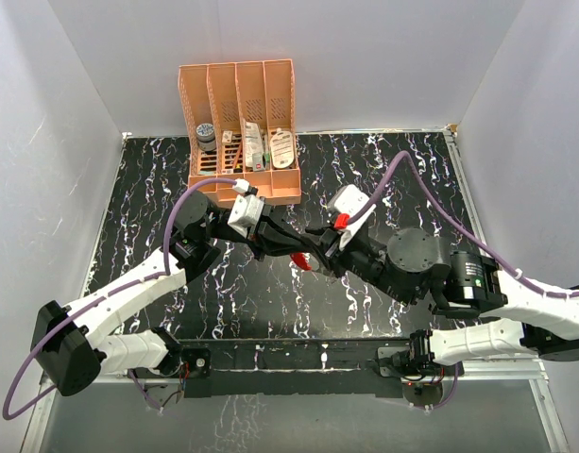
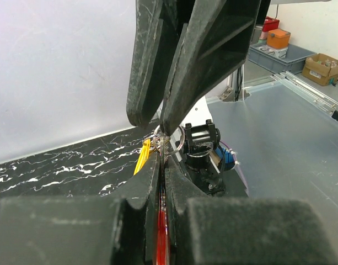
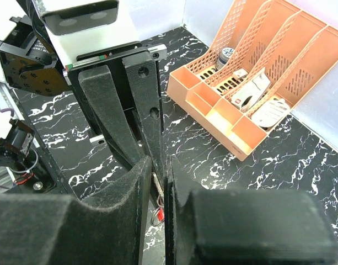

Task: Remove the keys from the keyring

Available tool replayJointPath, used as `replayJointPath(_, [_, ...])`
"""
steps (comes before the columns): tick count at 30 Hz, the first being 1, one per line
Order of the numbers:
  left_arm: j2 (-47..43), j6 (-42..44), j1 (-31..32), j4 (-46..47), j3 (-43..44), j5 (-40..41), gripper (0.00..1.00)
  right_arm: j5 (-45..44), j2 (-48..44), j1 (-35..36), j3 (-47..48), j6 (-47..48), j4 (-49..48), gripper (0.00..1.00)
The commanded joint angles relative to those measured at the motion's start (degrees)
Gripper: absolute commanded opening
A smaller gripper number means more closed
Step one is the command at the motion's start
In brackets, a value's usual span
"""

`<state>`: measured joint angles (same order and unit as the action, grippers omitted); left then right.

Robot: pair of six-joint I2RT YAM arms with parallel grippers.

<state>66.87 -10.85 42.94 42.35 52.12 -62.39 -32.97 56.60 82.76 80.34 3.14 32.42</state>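
Your two grippers meet tip to tip over the middle of the table (image 1: 270,307). The left gripper (image 2: 161,165) is clenched on the red tag (image 2: 161,232); only a thin edge of it shows between the fingers. In the left wrist view the right gripper (image 2: 162,122) enters from the top, pinched on the wire ring (image 2: 174,141). A yellow key (image 2: 142,157) hangs at the ring's left, blurred and partly covered. From overhead, ring and key are hidden. The orange rack (image 1: 281,192) stands well apart.

Keyring (image 1: 301,262) before rack (image 1: 240,132), above table (image 1: 431,184)
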Motion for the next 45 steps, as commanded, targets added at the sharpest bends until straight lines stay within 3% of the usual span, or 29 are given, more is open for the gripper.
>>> replayJointPath(1, [-2.26, 1.42, 0.24, 1.94, 2.45, 0.25, 0.00, -0.36, 0.47, -0.11, 0.26, -0.42, -1.61, 0.11])
replayJointPath(10, [-3.05, 4.68, 0.22, -1.09, 3.41, 2.74, 0.00, 0.76, 0.45, -0.07, 0.18, -1.97, 0.15, 0.01])
replayJointPath(25, [-4.78, 9.36, 0.22, -4.31, 5.44, 5.11, 0.00, 0.48, 0.10, -0.06, -0.44, -3.00, 1.50, 0.00])
replayJointPath(38, [-3.28, 4.07, 0.27, 0.60, 4.21, 2.47, 0.00, -0.86, -0.91, -0.06, -2.82, -1.60, -2.89, 0.00])
replayJointPath(39, [-3.28, 3.79, 0.26, 1.02, 3.94, 2.52, 0.00, -0.94, -0.84, -0.07, -2.99, -1.26, -3.17, 0.03])
replayJointPath(40, [-3.38, 3.66, 0.27, 1.26, 3.76, 2.61, 0.00, -1.21, -0.67, -0.06, -2.98, -1.10, -3.21, 0.15])
replayJointPath(42, [-3.61, 3.85, 0.29, 1.03, 3.72, 2.80, 0.00, -1.89, 0.00, -0.06, -2.61, -0.82, -2.97, 0.25])
replayJointPath(45, [-3.84, 4.44, 0.35, 0.44, 3.70, 3.07, 0.00, -3.92, 1.24, -0.06, -1.74, -0.44, -2.42, 0.24])
